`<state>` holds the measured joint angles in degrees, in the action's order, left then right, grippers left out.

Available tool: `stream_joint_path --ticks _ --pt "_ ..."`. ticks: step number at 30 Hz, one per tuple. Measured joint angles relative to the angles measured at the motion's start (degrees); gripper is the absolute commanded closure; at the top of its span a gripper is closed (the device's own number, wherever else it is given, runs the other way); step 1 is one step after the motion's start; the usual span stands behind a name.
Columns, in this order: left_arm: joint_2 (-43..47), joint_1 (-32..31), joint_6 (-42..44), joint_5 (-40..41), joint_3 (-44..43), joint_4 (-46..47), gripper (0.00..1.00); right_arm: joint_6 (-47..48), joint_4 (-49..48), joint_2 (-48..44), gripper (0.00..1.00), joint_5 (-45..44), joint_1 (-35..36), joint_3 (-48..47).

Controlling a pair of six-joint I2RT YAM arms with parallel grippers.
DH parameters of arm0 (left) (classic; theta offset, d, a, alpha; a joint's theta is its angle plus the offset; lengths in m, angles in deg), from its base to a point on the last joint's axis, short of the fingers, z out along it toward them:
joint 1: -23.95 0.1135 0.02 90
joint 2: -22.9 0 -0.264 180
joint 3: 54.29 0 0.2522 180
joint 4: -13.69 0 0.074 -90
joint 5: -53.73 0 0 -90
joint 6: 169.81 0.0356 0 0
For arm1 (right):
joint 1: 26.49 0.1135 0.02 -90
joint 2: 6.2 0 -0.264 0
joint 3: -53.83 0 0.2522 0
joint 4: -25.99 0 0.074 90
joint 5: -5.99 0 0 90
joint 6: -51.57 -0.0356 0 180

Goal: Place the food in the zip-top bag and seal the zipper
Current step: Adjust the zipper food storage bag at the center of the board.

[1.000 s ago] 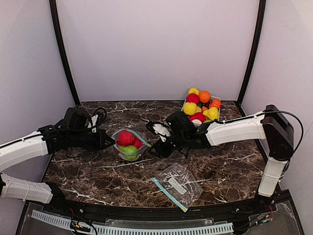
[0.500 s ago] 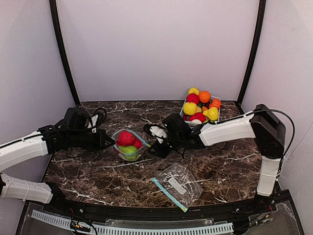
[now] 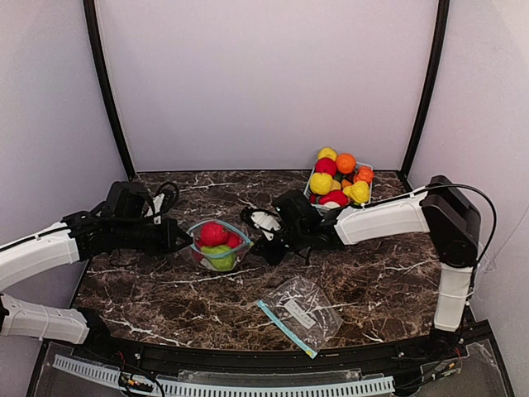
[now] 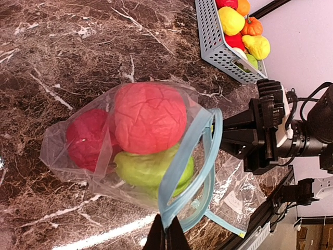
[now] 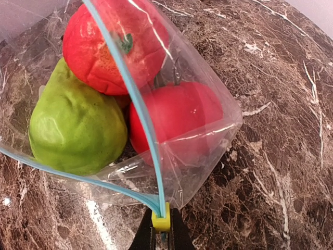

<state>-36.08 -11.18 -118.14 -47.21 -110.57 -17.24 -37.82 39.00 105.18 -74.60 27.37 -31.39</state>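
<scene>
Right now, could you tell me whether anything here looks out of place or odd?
Nothing looks spilled or damaged. A spare clear zip-top bag lies flat and askew near the front edge; the blue-zippered clear bag holding red and green toy fruits gapes open.

No text can be read anywhere; print on the spare bag (image 3: 304,308) is too small

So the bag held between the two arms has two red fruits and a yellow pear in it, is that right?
Not quite. The pear-shaped fruit in the zip-top bag is green, not yellow. The two red fruits are in there with it, as you say. The right wrist view shows the colours clearly through the clear plastic.
</scene>
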Motion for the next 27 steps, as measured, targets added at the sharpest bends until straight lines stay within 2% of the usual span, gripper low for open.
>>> stream_joint_path --ticks 5,11,16,20,27 --pt "-0.33 0.74 3.1 1.97 -2.93 -4.98 0.99 0.07 5.57 -3.3 1.0 1.42 0.0 -0.44" --pt "-3.06 1.38 9.86 6.25 -13.18 -12.74 0.99 1.14 19.06 -9.9 1.0 5.33 1.07 -6.69" --pt "-6.58 1.55 14.88 8.28 -18.97 -18.34 0.99 1.33 29.2 -13.31 1.0 7.15 6.82 -10.84" --pt "-6.86 1.49 16.68 8.15 -18.38 -21.0 0.99 -0.72 32.02 -13.73 1.0 8.04 11.3 -10.47" --pt "-2.99 1.46 15.61 4.2 -8.92 -19.98 0.99 -4.94 30.29 -13.42 1.0 8.22 11.61 -7.02"
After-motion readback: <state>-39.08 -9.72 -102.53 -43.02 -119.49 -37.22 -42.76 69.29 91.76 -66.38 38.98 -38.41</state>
